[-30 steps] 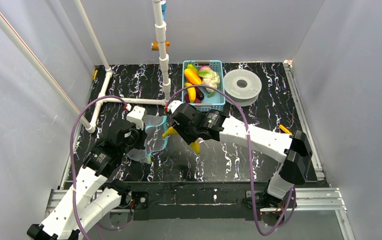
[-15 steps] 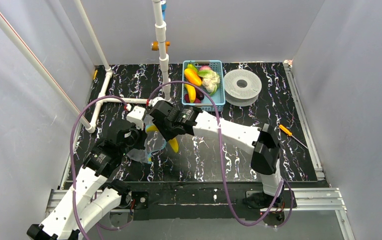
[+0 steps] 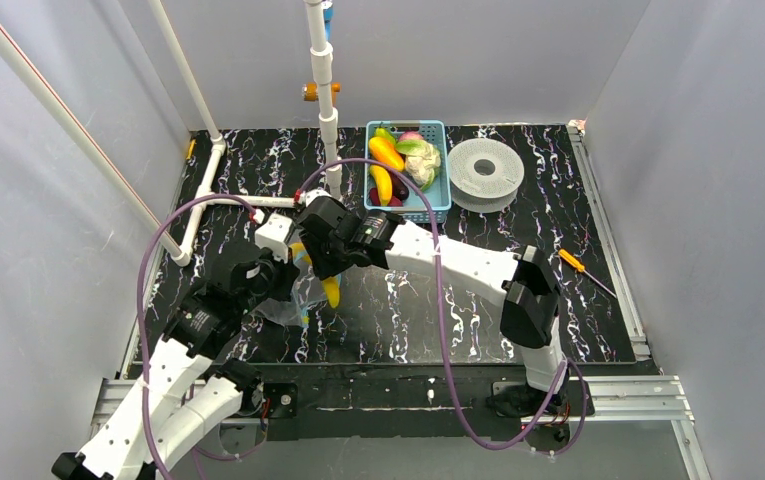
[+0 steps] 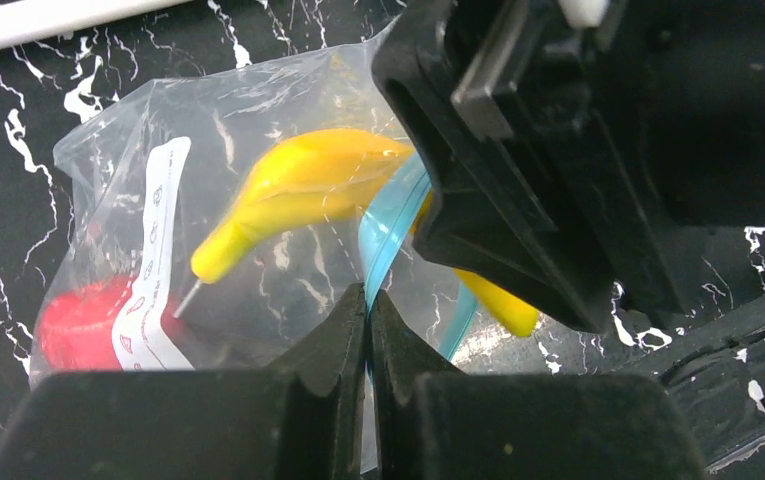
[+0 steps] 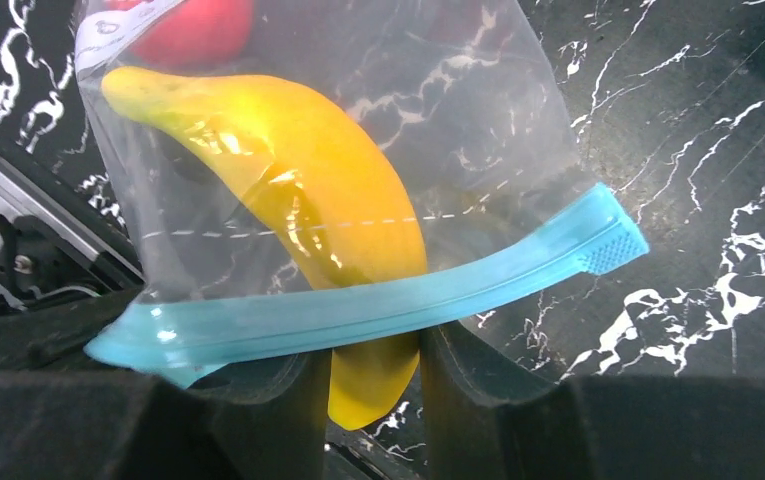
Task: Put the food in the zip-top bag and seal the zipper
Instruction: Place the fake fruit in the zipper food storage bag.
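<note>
Right now, grips the banana (image 5: pixel 298 200) in the right end effector (image 5: pixel 368 370), closed snugly on the fruit's rear part, with the front part already past the blue zipper (image 5: pixel 458 290) and inside the clear bag (image 5: pixel 478 120), near the red apple (image 4: pixel 78 320) at its closed end. Pinches the bag's zipper edge in the left end effector (image 4: pixel 368 310), pressed tight on the plastic, at the near left of the surface (image 3: pixel 558 200). Leaves more food (image 3: pixel 403 160) in the blue basket (image 3: pixel 413 213) at the far edge, well apart from the bag.
</note>
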Tool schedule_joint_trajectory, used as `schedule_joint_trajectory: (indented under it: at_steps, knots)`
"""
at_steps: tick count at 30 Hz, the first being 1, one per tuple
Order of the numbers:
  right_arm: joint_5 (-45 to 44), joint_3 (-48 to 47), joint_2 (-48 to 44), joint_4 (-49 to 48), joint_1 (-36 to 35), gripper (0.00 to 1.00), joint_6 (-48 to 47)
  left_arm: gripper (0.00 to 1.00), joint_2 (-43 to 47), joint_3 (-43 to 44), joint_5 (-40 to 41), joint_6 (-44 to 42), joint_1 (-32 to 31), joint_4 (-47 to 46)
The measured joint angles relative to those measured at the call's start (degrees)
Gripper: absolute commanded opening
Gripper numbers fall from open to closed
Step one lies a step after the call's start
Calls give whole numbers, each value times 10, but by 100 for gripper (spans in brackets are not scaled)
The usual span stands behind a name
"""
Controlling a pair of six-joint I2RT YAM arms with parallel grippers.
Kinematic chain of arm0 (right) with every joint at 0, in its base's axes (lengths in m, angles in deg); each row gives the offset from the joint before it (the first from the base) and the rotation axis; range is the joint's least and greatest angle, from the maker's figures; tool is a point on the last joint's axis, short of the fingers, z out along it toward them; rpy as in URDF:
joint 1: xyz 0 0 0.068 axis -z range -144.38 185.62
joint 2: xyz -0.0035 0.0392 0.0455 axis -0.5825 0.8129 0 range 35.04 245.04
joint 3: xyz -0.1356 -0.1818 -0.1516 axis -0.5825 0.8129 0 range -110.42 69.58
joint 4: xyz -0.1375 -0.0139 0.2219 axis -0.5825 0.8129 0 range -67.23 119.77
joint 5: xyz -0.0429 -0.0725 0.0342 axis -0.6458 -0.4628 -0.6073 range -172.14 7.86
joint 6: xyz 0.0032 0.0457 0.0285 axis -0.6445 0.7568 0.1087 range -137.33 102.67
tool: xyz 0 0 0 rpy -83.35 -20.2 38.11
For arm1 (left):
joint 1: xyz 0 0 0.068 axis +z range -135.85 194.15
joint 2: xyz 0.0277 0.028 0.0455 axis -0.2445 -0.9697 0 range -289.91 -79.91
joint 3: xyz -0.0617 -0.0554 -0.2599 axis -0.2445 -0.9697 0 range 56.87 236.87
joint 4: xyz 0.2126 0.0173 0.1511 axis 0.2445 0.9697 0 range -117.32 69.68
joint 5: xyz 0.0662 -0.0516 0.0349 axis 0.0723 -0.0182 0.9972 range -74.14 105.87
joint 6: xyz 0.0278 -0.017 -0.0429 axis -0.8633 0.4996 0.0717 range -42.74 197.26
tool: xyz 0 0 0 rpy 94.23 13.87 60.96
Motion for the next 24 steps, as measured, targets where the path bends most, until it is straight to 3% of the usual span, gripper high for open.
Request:
schedule_joint_trajectory:
  at_steps: [9,16,24]
  knots:
    - [43,58,-34,-73,31,38,63,0,16,0,-25,-4,-1,-7]
    - [67,58,-35,-106,42,71,79,0,25,-1,-33,-6,-2,-7]
    - [94,95,-45,-142,46,76,69,0,38,-6,-28,-6,-4,-7]
